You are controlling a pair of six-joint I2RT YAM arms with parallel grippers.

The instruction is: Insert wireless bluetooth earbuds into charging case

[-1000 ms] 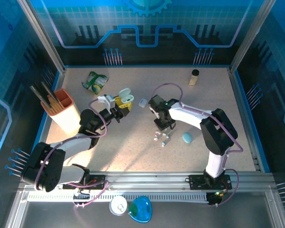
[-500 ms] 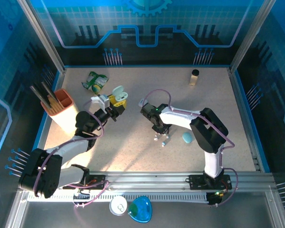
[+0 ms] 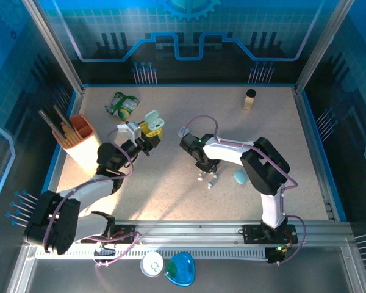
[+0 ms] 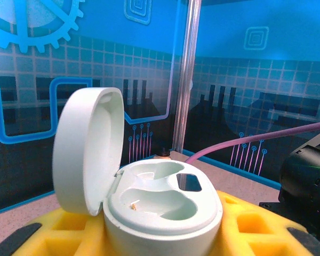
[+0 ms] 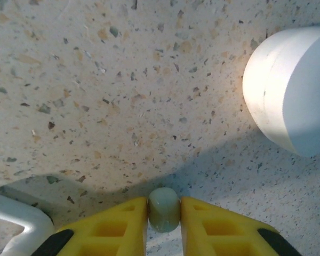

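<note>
Earbud (image 5: 164, 209) was pinched between the narrowly parted fingers of right gripper (image 5: 164, 216), middle of tabletop (image 3: 171, 195), edges well apart. Charging case (image 4: 160, 213), lid open, sat clamped in left gripper (image 3: 150, 133), left of centre; the near strip lay bare.

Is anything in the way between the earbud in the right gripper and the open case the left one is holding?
Nothing visibly in the way. The right gripper pinches the earbud, and a small pale object lies on the table between it and the open case in the left gripper; its sockets look empty.
</note>
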